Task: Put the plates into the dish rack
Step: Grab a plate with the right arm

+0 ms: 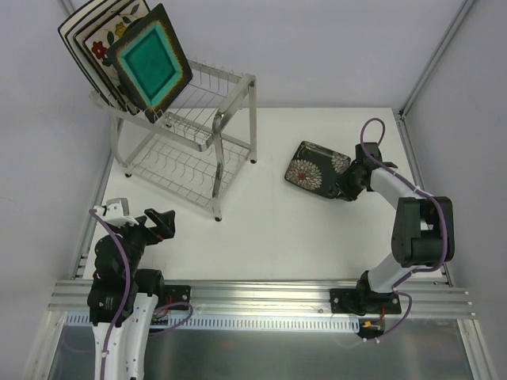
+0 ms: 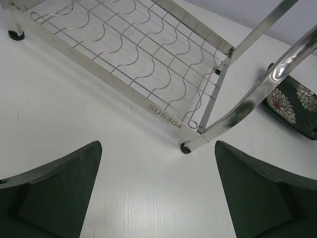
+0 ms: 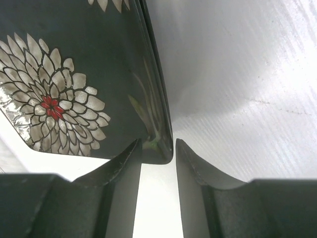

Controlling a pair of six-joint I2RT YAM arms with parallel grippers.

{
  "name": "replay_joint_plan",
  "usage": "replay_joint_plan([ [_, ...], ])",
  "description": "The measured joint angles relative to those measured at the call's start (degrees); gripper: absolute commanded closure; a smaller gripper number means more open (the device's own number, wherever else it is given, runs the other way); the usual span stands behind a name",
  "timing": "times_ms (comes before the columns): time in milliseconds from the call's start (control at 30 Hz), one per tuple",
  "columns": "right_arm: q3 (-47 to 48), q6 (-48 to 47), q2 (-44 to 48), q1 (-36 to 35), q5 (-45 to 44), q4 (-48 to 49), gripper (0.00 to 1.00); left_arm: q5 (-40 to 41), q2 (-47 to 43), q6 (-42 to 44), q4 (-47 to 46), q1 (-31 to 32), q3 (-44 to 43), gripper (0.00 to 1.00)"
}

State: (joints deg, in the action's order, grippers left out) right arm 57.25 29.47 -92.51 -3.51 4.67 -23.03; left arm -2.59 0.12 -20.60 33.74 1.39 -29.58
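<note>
Dark square white-bloomed plate (image 1: 315, 165), flat toward the white worktop's (image 1: 277, 237) right edge, well apart from the silver wire dish rack (image 1: 190, 150); black right gripper (image 1: 346, 190) straddles its rim, grip unconfirmed; black left gripper (image 1: 162, 222) gapes wide.

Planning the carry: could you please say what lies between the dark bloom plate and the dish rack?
Nothing: the top view shows only bare white table between the plate and the dish rack.
</note>
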Motion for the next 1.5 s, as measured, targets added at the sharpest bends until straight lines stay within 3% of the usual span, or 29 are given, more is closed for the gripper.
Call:
replay_joint_plan([
  [333,-0.09,1.22,0.00,-0.50,-1.20,-0.83,0.80,-0.33,0.00,0.00,0.00,0.00,0.00,0.01],
  [433,-0.24,1.36,0.00,-0.50,-1.42,-1.05,0.93,-0.48,0.00,0.00,0.00,0.00,0.00,0.01],
  [567,-0.28,1.64,0.17,-0.50,-1.36,-1.27,0.99,-1.66,0.00,0.02,-0.04,0.00,0.00,0.01],
  [933,-0.28,1.57,4.31,-0.50,-0.79,-3.82,0.99,-10.73,2.43,-1.86,-0.55,0.00,-4.74,0.01],
  [1200,-0.28,1.55,7.34,-0.50,0.22,-5.92,0.99,-25.27,18.73,-15.65,-1.97,0.02,-9.70,0.01],
  [1367,-0.68,1.60,8.70,-0.50,1.03,-6.12,0.99,-28.98,23.12,-22.53,-1.53,1.14,-11.63,0.01],
  [1500,-1.07,1.64,8.74,-0.50,1.84,-5.97,0.99,-28.61,24.44,-26.49,-2.12,5.90,-15.10,0.01],
])
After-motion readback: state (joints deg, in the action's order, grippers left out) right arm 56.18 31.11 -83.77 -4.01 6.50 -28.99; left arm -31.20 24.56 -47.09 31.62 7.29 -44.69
